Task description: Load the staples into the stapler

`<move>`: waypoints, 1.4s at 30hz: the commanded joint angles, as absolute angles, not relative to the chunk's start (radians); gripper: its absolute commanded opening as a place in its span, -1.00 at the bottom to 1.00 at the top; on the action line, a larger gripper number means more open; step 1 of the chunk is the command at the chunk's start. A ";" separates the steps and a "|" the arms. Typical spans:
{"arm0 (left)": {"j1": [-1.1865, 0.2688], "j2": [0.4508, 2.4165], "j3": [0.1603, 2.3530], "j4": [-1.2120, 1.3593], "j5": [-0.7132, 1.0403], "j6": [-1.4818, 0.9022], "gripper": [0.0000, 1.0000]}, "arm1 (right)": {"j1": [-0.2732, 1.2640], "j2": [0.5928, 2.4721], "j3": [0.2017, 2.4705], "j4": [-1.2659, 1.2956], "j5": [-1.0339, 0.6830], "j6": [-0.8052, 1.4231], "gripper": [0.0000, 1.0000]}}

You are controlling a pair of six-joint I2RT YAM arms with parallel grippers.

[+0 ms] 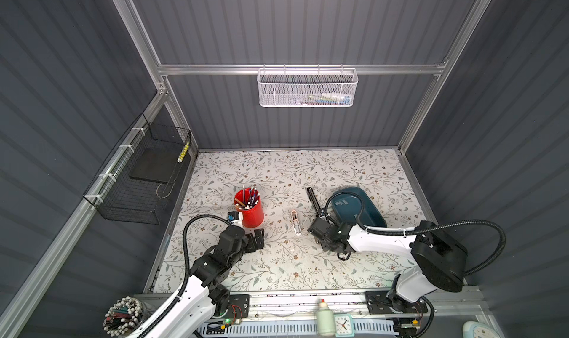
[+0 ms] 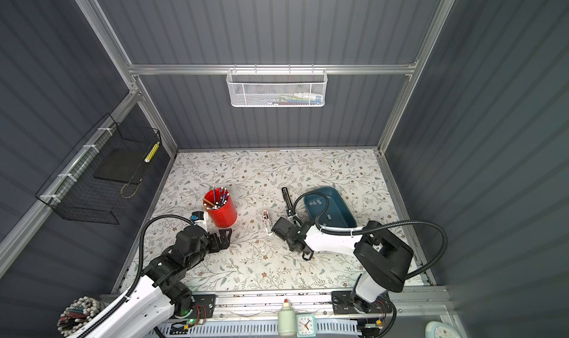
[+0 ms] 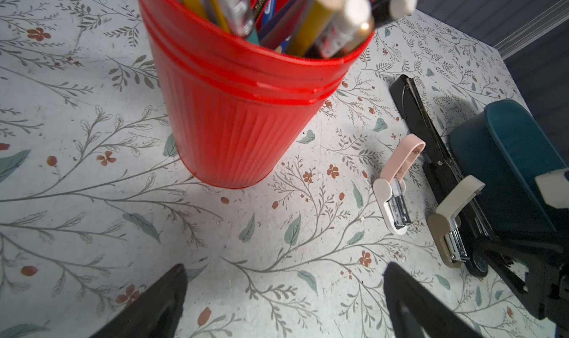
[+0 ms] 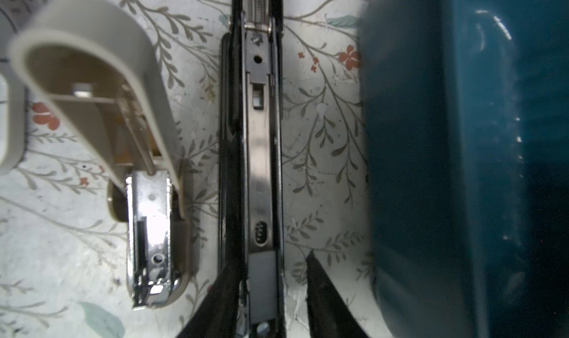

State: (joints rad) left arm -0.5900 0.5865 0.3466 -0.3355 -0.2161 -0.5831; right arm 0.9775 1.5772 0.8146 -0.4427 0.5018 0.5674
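Floral matte tabletop (image 1: 277, 275); left gripper (image 3: 284, 268) gapes, right gripper (image 4: 274, 259) parted astride long black stapler (image 4: 264, 167) with shiny rail

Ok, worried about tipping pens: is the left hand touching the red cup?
Apart. The left wrist view shows bare table between the open left hand and the red cup.

Grey ribbed walls (image 1: 292, 22), aluminium frame (image 1: 215, 69), floral-patterned tabletop (image 1: 277, 268).
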 commanded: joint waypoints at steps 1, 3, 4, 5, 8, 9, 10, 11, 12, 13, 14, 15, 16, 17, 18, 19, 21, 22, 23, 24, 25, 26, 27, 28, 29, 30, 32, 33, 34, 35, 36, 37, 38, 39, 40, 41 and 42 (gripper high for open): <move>-0.592 0.574 0.361 -0.325 -0.204 -0.565 0.99 | 0.990 1.558 0.834 -0.451 0.521 0.557 -0.23; -0.592 0.574 0.359 -0.325 -0.204 -0.563 1.00 | 0.997 1.537 0.825 -0.430 0.509 0.546 -0.21; -0.592 0.574 0.361 -0.325 -0.204 -0.564 0.99 | 0.999 1.520 0.816 -0.407 0.491 0.529 -0.18; -0.592 0.574 0.359 -0.325 -0.204 -0.563 1.00 | 1.000 1.505 0.807 -0.395 0.480 0.523 -0.15; -0.592 0.573 0.360 -0.322 -0.200 -0.565 0.99 | 1.000 1.445 0.780 -0.353 0.472 0.509 -0.07; -0.592 0.572 0.359 -0.323 -0.201 -0.564 1.00 | 1.000 1.422 0.770 -0.345 0.475 0.507 -0.06; -0.592 0.573 0.359 -0.323 -0.199 -0.563 0.99 | 1.000 1.396 0.758 -0.333 0.474 0.499 -0.04; -0.592 0.573 0.359 -0.322 -0.198 -0.563 0.99 | 1.000 1.371 0.748 -0.321 0.468 0.491 -0.03; -0.592 0.572 0.359 -0.322 -0.198 -0.561 1.00 | 1.000 1.338 0.732 -0.306 0.463 0.486 -0.02; -0.592 0.572 0.357 -0.322 -0.197 -0.561 0.99 | 1.000 1.304 0.717 -0.296 0.464 0.486 -0.01; -0.592 0.571 0.357 -0.321 -0.198 -0.563 0.99 | 1.000 1.273 0.703 -0.288 0.468 0.484 0.01; -0.592 0.571 0.357 -0.320 -0.198 -0.562 0.99 | 1.000 1.235 0.688 -0.280 0.472 0.488 0.02; -0.592 0.572 0.357 -0.320 -0.198 -0.561 0.99 | 0.999 1.202 0.675 -0.281 0.477 0.502 0.02; -0.592 0.573 0.357 -0.319 -0.198 -0.561 0.99 | 0.998 1.174 0.671 -0.292 0.474 0.526 0.02; -0.592 0.574 0.357 -0.318 -0.200 -0.562 0.99 | 0.997 1.145 0.674 -0.317 0.461 0.563 0.02; -0.592 0.577 0.360 -0.319 -0.204 -0.562 0.99 | 0.998 1.126 0.678 -0.330 0.440 0.595 0.03; -0.592 0.583 0.361 -0.319 -0.207 -0.564 0.99 | 0.999 1.059 0.674 -0.325 0.435 0.647 0.15; -0.592 0.589 0.362 -0.318 -0.211 -0.563 0.99 | 0.995 1.045 0.675 -0.323 0.458 0.680 0.19; -0.592 0.592 0.364 -0.320 -0.215 -0.562 0.99 | 0.992 1.035 0.680 -0.327 0.488 0.716 0.21; -0.592 0.596 0.365 -0.317 -0.218 -0.561 0.99 | 0.990 1.027 0.684 -0.317 0.524 0.754 0.24; -0.592 0.599 0.367 -0.317 -0.220 -0.561 0.99 | 0.988 1.025 0.683 -0.291 0.571 0.789 0.26; -0.592 0.601 0.367 -0.318 -0.221 -0.560 0.99 | 0.987 1.028 0.684 -0.278 0.616 0.826 0.39; -0.592 0.600 0.367 -0.316 -0.222 -0.560 1.00 | 0.987 1.038 0.693 -0.263 0.664 0.853 0.66; -0.592 0.599 0.367 -0.317 -0.223 -0.561 0.99 | 0.985 1.052 0.715 -0.272 0.698 0.876 0.96; -0.592 0.595 0.367 -0.319 -0.224 -0.560 0.99 | 0.982 1.061 0.735 -0.259 0.701 0.850 0.98; -0.592 0.592 0.368 -0.318 -0.223 -0.560 0.99 | 0.979 1.069 0.751 -0.232 0.702 0.795 0.98; -0.592 0.586 0.367 -0.320 -0.226 -0.559 0.99 | 0.969 1.067 0.760 -0.203 0.706 0.759 0.98; -0.592 0.584 0.367 -0.321 -0.227 -0.560 0.99 | 0.957 1.060 0.766 -0.203 0.700 0.748 0.98; -0.592 0.581 0.365 -0.323 -0.226 -0.560 0.99 | 0.945 1.051 0.775 -0.226 0.714 0.744 0.98; -0.592 0.579 0.364 -0.323 -0.225 -0.560 0.99 | 0.939 1.043 0.785 -0.256 0.753 0.748 0.98; -0.592 0.576 0.362 -0.324 -0.222 -0.562 0.99 | 0.939 1.029 0.788 -0.283 0.817 0.752 0.98; -0.592 0.574 0.362 -0.325 -0.222 -0.562 1.00 | 0.936 1.010 0.776 -0.261 0.833 0.674 0.98; -0.592 0.573 0.362 -0.326 -0.228 -0.561 0.99 | 0.936 0.995 0.755 -0.221 0.846 0.591 0.98; -0.592 0.572 0.365 -0.332 -0.242 -0.563 0.99 | 0.926 0.976 0.729 -0.197 0.847 0.569 0.98; -0.592 0.572 0.370 -0.344 -0.260 -0.567 0.99 | 0.897 0.957 0.716 -0.216 0.781 0.573 0.98; -0.592 0.569 0.378 -0.359 -0.276 -0.572 0.99 | 0.856 0.942 0.714 -0.255 0.701 0.601 0.98; -0.592 0.564 0.391 -0.385 -0.303 -0.577 0.99 | 0.801 0.915 0.692 -0.258 0.605 0.629 0.98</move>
